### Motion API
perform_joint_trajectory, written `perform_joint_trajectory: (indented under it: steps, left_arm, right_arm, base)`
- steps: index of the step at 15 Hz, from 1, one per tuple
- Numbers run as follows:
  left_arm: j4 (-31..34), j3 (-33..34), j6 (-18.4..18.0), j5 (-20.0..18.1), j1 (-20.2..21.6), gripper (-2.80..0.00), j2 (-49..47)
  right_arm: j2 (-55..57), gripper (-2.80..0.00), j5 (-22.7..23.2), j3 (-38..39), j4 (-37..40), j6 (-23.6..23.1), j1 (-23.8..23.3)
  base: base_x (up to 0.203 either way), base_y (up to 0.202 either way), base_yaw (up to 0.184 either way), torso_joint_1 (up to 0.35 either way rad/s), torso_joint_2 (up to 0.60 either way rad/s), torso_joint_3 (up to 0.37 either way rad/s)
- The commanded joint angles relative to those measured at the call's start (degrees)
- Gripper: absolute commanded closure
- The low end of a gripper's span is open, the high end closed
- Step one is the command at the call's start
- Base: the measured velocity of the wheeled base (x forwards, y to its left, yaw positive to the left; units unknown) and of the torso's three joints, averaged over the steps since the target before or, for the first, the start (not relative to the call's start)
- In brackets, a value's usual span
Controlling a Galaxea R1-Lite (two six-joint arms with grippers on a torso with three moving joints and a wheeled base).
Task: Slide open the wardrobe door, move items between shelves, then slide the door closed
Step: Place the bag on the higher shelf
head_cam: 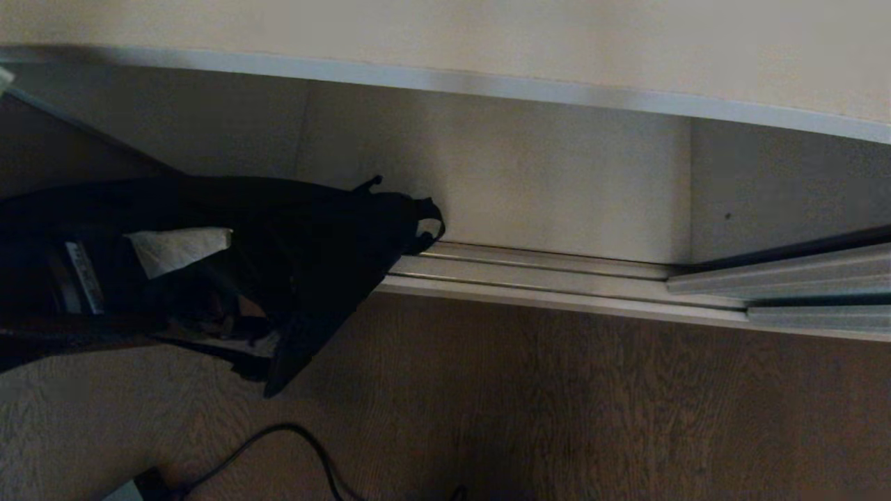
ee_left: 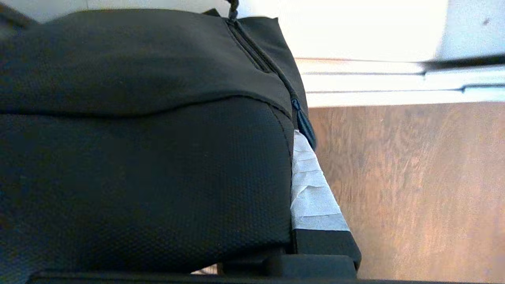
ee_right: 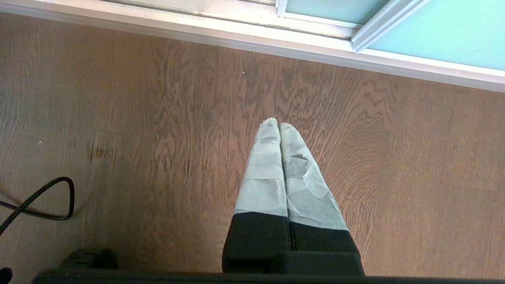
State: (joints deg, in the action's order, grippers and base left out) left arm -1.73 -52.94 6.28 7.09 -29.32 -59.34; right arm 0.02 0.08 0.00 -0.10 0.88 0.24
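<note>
By door track point(head_cam: 557, 278), blk bag point(head_cam: 299, 243), floor cable point(head_cam: 292, 445)

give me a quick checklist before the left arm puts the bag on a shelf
1. Left gripper shut on the bag: ok.
2. Bag off the floor: ok, it hangs by the open wardrobe.
3. Door slid aside, opening free: ok.
4. Shelf edge above the bag in view: ok; its top surface: cannot tell.
5. Right gripper parked over the floor, jaws shut and empty: ok.
6. Cable on the floor away from the bag: ok.
</note>
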Motion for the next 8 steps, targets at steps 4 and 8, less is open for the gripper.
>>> perform_joint_trajectory:
  steps: [4,8]
  left_arm:
    - [0.0,-0.2,0.2,-6.6,5.5,0.0,0.7]
    - [0.2,0.0,0.5,-10.3,9.4,0.0,1.3]
  right_arm:
    - [-0.3,0.0,0.0,0.0,0.0,0.0,0.0]
    - [-0.3,0.0,0.0,0.0,0.0,0.0,0.0]
  base:
    - [0.0,0.0,0.0,0.0,0.0,0.0]
    - [0.0,0.0,0.0,0.0,0.0,0.0]
